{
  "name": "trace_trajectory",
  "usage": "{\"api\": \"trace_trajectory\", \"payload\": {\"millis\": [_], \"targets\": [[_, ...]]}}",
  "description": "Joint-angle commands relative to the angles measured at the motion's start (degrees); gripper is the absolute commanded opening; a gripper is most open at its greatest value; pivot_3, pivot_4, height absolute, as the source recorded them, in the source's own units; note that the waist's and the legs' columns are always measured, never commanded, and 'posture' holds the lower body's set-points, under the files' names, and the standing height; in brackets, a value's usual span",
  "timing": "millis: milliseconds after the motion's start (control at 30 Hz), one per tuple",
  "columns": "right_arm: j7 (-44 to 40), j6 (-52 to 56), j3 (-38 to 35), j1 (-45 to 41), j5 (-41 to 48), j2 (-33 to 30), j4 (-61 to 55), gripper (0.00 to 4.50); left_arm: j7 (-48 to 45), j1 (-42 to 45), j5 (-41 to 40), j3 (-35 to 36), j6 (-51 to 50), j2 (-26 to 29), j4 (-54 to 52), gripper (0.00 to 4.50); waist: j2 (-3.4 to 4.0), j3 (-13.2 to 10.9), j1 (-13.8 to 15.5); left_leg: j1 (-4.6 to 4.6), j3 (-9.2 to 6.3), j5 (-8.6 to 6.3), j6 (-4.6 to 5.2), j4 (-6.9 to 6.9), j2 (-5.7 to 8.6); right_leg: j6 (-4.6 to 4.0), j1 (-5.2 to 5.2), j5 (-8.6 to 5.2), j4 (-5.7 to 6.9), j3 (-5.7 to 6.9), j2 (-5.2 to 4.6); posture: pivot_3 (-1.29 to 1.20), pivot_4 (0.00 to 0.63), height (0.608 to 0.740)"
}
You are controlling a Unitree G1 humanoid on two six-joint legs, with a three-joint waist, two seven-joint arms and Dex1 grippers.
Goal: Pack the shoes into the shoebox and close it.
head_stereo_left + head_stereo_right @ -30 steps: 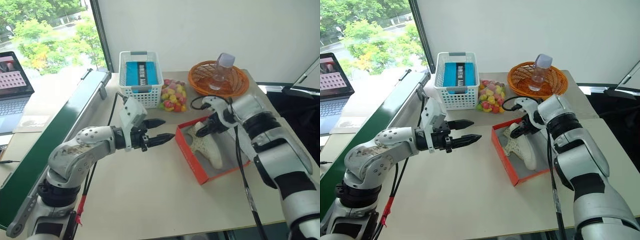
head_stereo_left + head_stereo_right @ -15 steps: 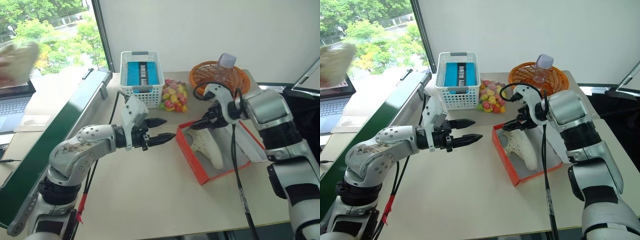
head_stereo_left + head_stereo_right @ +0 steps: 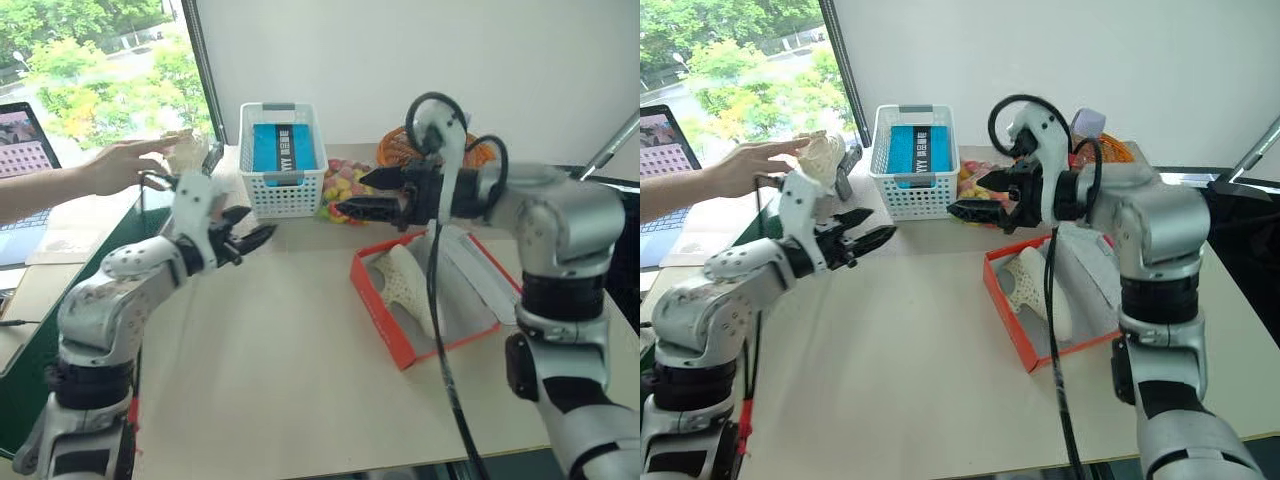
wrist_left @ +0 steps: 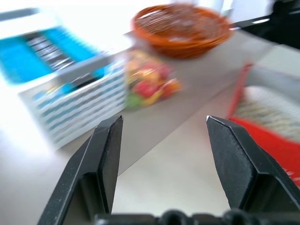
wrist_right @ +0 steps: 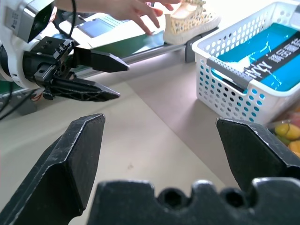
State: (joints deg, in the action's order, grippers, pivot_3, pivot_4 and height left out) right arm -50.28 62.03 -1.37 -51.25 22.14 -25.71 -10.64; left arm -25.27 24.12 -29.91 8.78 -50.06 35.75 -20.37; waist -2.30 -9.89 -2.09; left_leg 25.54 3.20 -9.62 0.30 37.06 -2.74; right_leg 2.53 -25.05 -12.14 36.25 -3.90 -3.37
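Observation:
The orange-red shoebox (image 3: 375, 300) lies open on the table's right half, with one speckled cream shoe (image 3: 405, 285) inside. A person's hand (image 3: 740, 165) reaches in from the left and holds the other shoe (image 3: 822, 155) by the table's far left edge; it also shows in the right wrist view as the shoe (image 5: 190, 21). My left gripper (image 3: 258, 222) hovers open and empty just below that shoe, pointing right. My right gripper (image 3: 352, 193) is raised above the table left of the box, open wide and empty, pointing at the left gripper (image 5: 122, 80).
A white mesh basket (image 3: 283, 155) with a blue pack stands at the back. A bag of coloured sweets (image 3: 345, 195) lies beside it. An orange wicker basket (image 4: 180, 26) sits back right. A green board (image 3: 100, 290) runs along the table's left edge, with a laptop (image 3: 25, 150) beyond it.
My right gripper rose out of the box and swung left. My left gripper swung left toward the window side. A person's hand came in from the left with the second shoe.

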Motion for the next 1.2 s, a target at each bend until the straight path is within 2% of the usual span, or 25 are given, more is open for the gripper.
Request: {"api": "trace_trajectory", "payload": {"millis": [33,100,133,400,667,867,1133,1200], "targets": [[2.3,-7.0,1.4,0.3,-0.6,1.1,-0.4,4.50,2.6,-1.7,1.8,5.0,1.9,0.4,0.3,3.71,0.00,0.0,0.0,0.00,0.00,0.01,-0.01,0.02,-0.01,-0.01,0.00,0.01,0.02,0.00,0.00,0.00,0.150,0.740],[1.5,-9.1,2.6,1.2,0.0,1.2,-0.1,4.50,3.2,-3.4,2.5,6.6,1.8,1.0,0.4,4.40,0.00,0.0,-0.1,-0.01,0.02,0.02,-0.03,0.02,-0.03,-0.03,-0.02,0.01,0.03,0.00,0.02,0.00,0.150,0.740],[1.6,-10.4,3.6,1.6,-0.5,1.1,-0.1,4.50,3.8,-4.4,3.3,7.0,1.8,1.4,0.1,4.47,0.00,0.0,-0.1,-0.02,0.02,0.02,-0.03,0.02,-0.05,-0.04,-0.02,0.02,0.02,0.00,0.02,0.00,0.150,0.740],[2.4,-12.0,6.3,2.5,0.3,2.0,1.4,4.50,12.6,-8.1,8.5,13.2,1.8,-0.2,0.6,4.47,0.00,0.0,-0.2,-0.04,0.03,0.02,-0.03,0.01,-0.07,-0.07,-0.02,0.04,0.04,0.01,0.02,0.00,0.150,0.740],[2.9,-12.3,6.7,1.5,0.3,2.0,3.3,4.50,17.5,-9.3,11.1,17.6,3.3,-3.2,5.7,4.47,-0.01,0.0,-0.1,-0.03,0.04,0.02,-0.03,0.01,-0.07,-0.09,-0.02,0.05,0.03,0.02,0.02,0.00,0.150,0.740],[2.9,-11.8,6.4,1.1,0.6,1.5,3.2,4.50,17.9,-9.5,12.6,16.8,5.5,-4.7,10.5,4.47,-0.01,0.0,-0.1,-0.03,0.04,0.01,-0.04,0.01,-0.07,-0.10,-0.03,0.06,0.03,0.02,0.01,0.00,0.150,0.740],[3.4,-9.8,5.3,0.5,1.9,0.0,1.8,4.50,17.8,-7.0,13.7,15.6,9.5,-6.4,22.3,4.47,-0.01,0.0,0.1,-0.05,0.05,0.01,-0.04,0.00,-0.08,-0.13,-0.03,0.07,0.04,0.05,-0.01,0.00,0.150,0.740],[3.8,-9.4,5.2,0.4,2.2,-0.5,1.5,4.50,17.7,-6.1,13.1,16.2,10.0,-7.1,23.9,3.95,-0.01,0.0,0.4,-0.06,0.06,0.01,-0.04,0.00,-0.08,-0.14,-0.02,0.08,0.06,0.05,-0.01,0.00,0.150,0.740]]}}
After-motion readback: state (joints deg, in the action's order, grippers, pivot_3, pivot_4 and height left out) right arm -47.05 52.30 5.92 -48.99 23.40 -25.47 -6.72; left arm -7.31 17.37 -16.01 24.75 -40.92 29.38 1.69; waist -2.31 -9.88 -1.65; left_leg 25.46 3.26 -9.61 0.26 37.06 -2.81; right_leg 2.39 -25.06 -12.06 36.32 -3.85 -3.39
